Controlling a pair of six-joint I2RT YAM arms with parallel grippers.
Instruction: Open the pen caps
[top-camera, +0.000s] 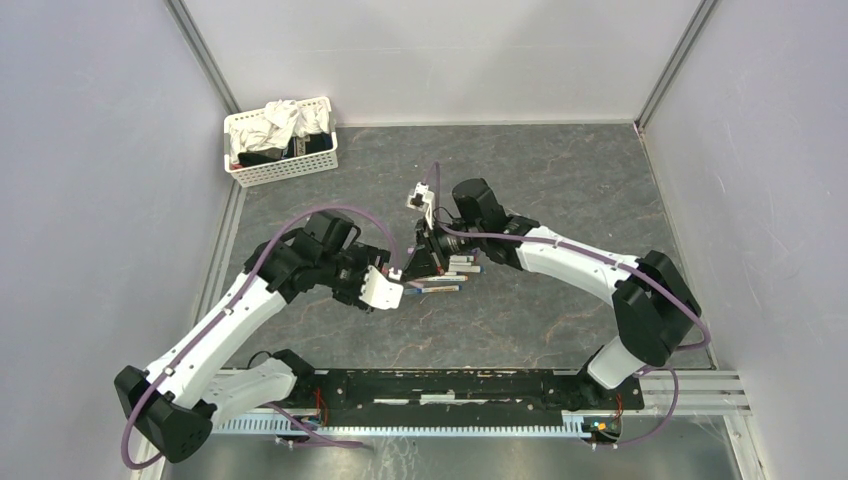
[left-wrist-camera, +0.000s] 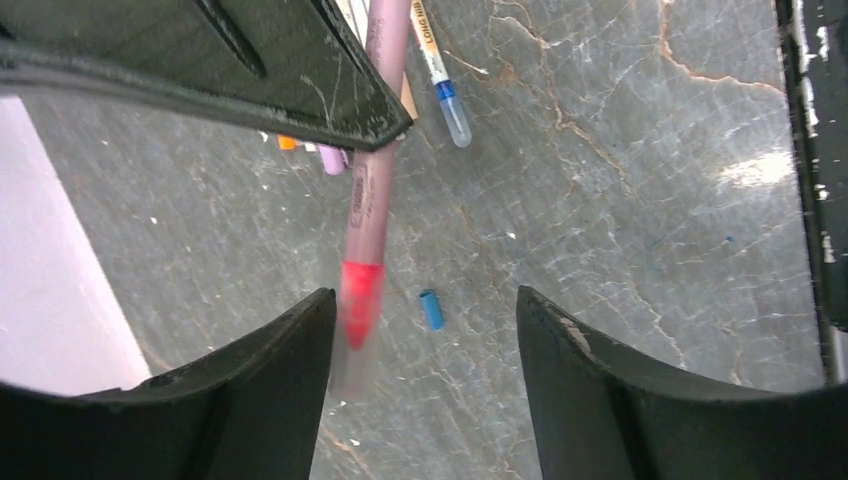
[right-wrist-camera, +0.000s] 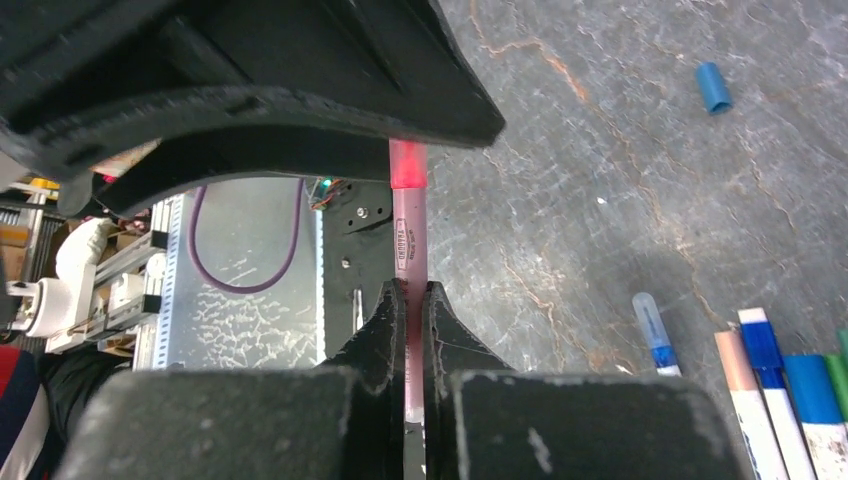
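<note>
Right tool (right-wrist-camera: 408, 290) is pinching a pale pink pen barrel (right-wrist-camera: 408, 240), fingers pressed together on it, lifting it off the grey marbled surface (left-wrist-camera: 620, 180). The barrel's red plastic cap (right-wrist-camera: 407, 165) is pointing toward the left arm. Left tool (left-wrist-camera: 424, 296) is sitting spread wide, gripping nothing. In the left wrist view the red cap is lying just beside one finger, well off-centre in the gap, and showing blurred. A small loose blue cap (left-wrist-camera: 431, 309) is lying on the surface below, and a pen with a blue band and clear cap (left-wrist-camera: 448, 95) is resting farther off. More capped pens (right-wrist-camera: 790, 400) are lying side by side near the right tool.

Judging the step as lining the left tool up on the red cap, pull not yet started.

Risks: with the cap sitting off-centre, closing now is likely catching only its edge or knocking the pen sideways. The right tool's narrow pinch is risking the barrel pivoting or sliding out under the pull. A cap popping free suddenly could be rolling away across the surface
</note>
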